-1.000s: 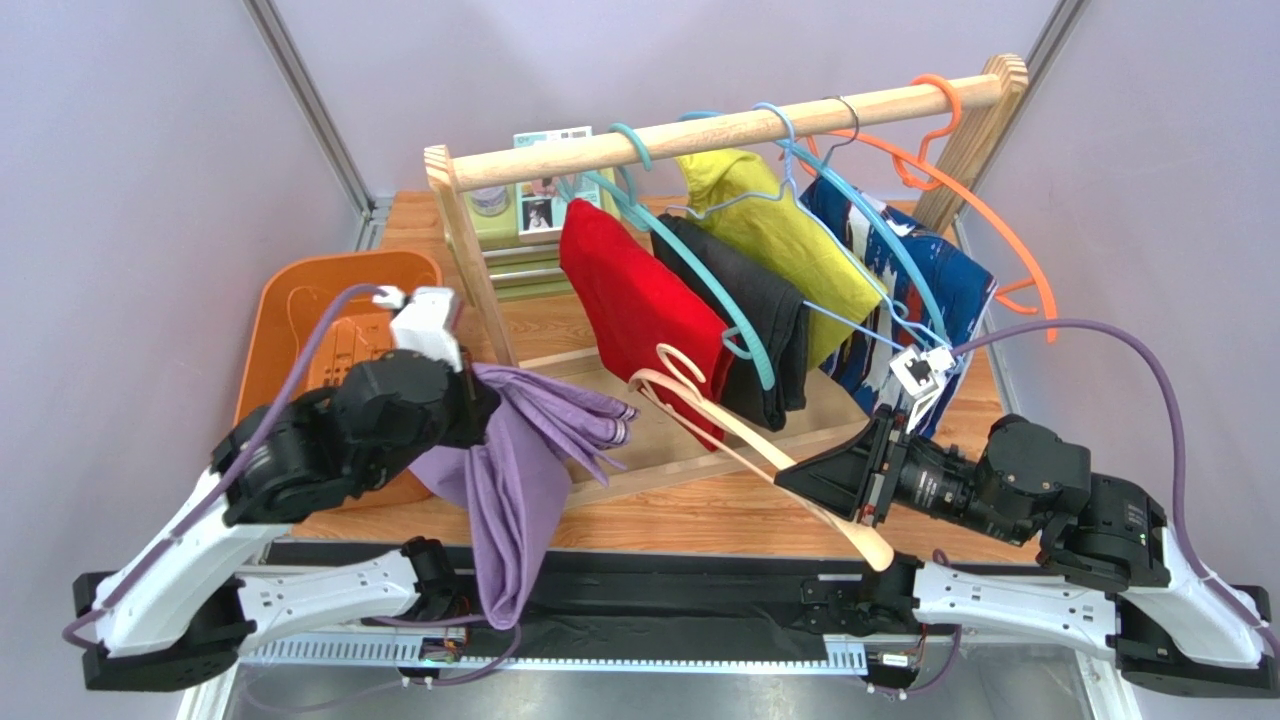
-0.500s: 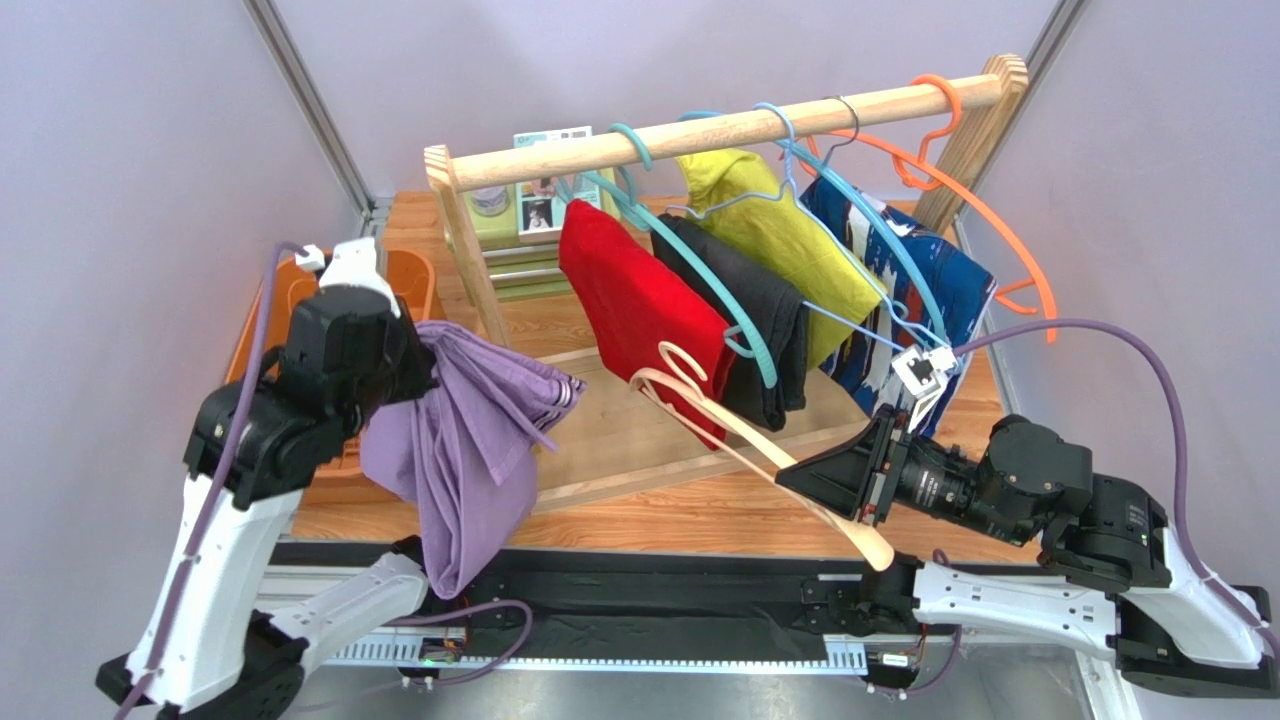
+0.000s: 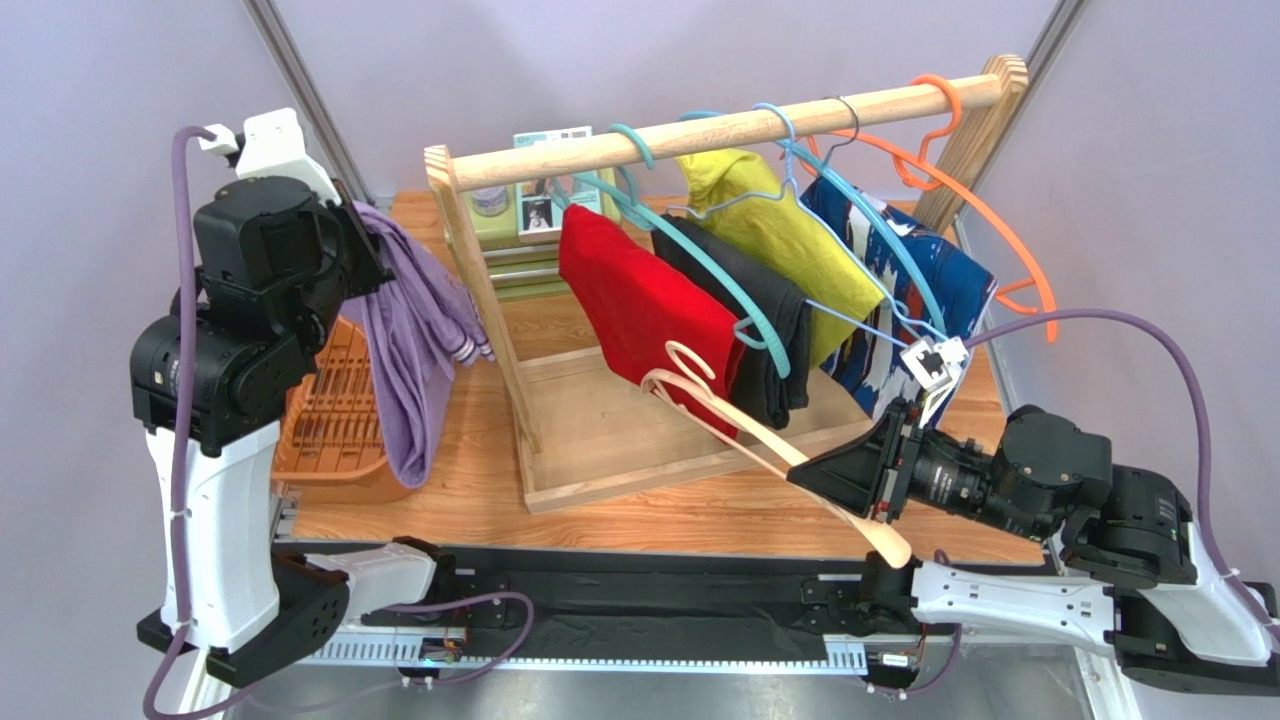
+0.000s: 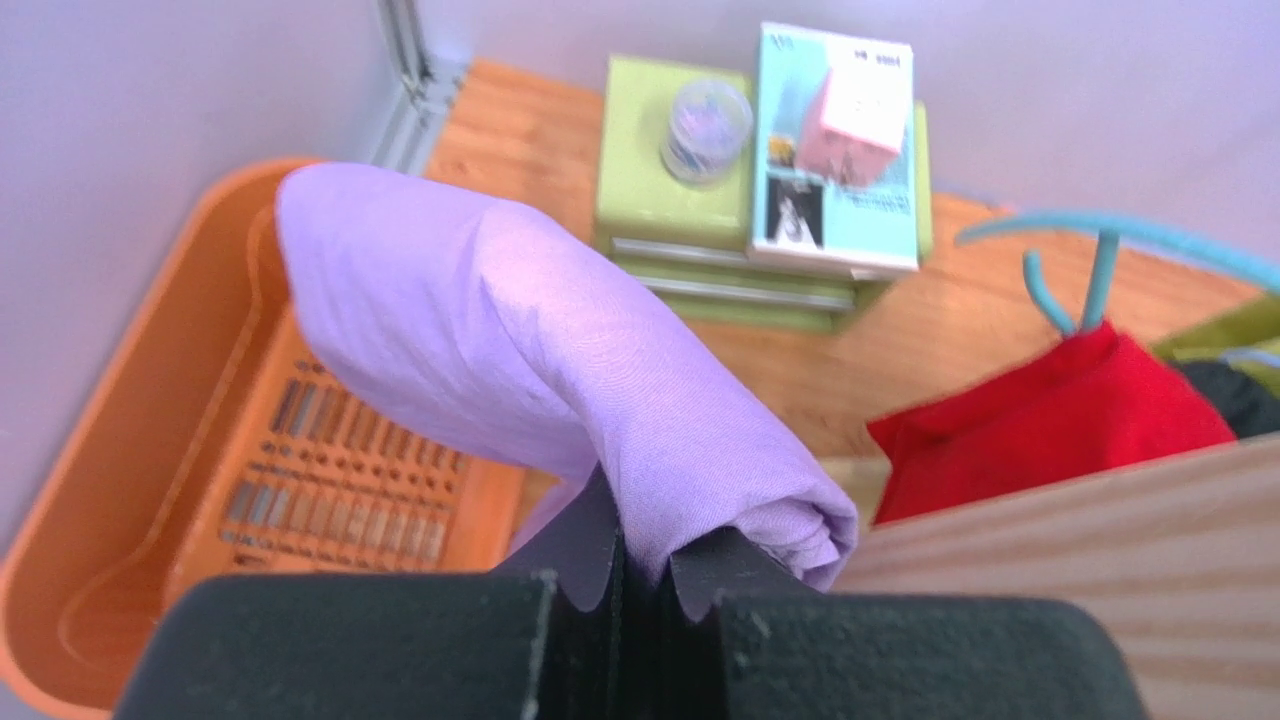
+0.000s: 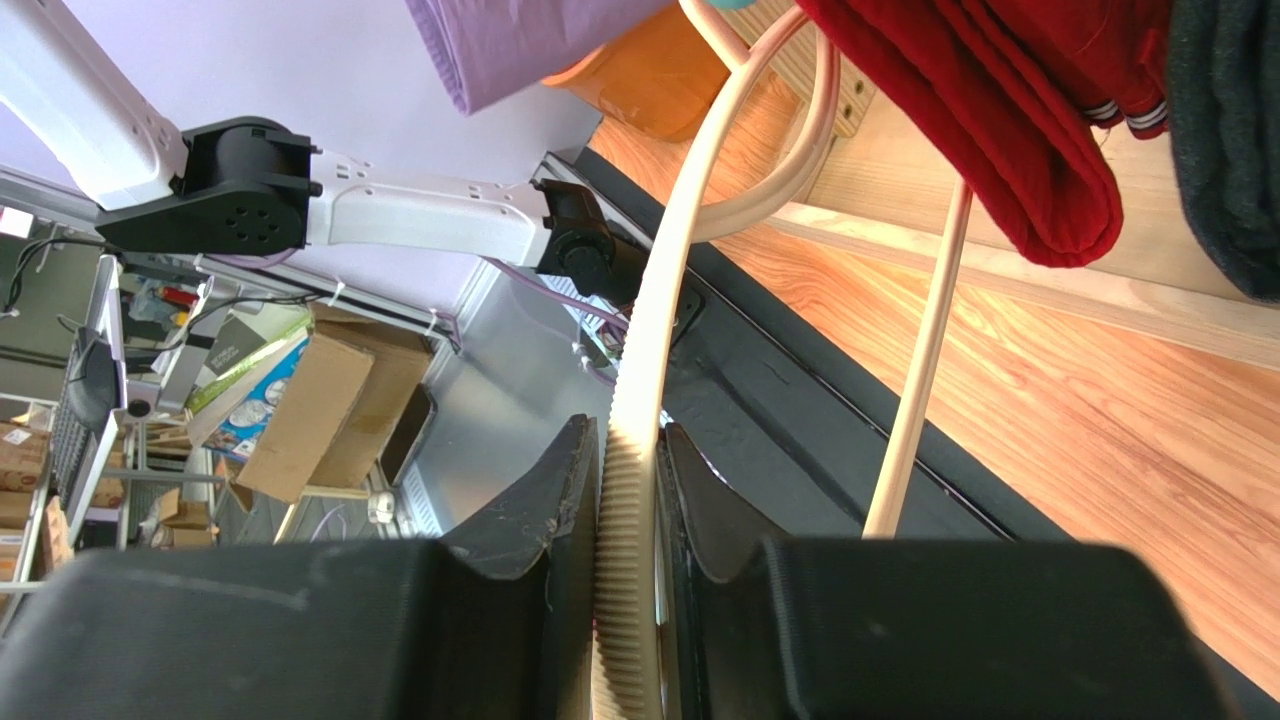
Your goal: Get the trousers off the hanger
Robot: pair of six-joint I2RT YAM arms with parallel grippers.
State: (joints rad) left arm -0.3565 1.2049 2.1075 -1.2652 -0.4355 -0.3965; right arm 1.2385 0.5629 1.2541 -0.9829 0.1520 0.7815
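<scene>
Left gripper [image 4: 643, 567] is clenched on the soft lavender-purple cloth trousers [image 4: 526, 345]. Its black serrated pads pinch a rolled fold of smooth matte weave. In the top view the trousers hang from that gripper in a long limp drape, high over the orange plastic basket [image 3: 323, 450] with its slotted floor. They sit left of the round wooden rail rack [image 3: 571, 147], with a striped edge showing on the rack side, well apart from the hanger.

Right gripper [image 5: 631, 495] is grasping the cream thick wooden-looking coat hanger [image 5: 657, 330] by one shoulder arm, near its end. The arm has a ribbed section, with a thin crossbar and a curved hook. The hanger is tilted, hook end up, by the lower edge of the red garment [image 3: 639, 308] on the rack. The black garment [image 3: 759, 330] hangs just beside the red one.
</scene>
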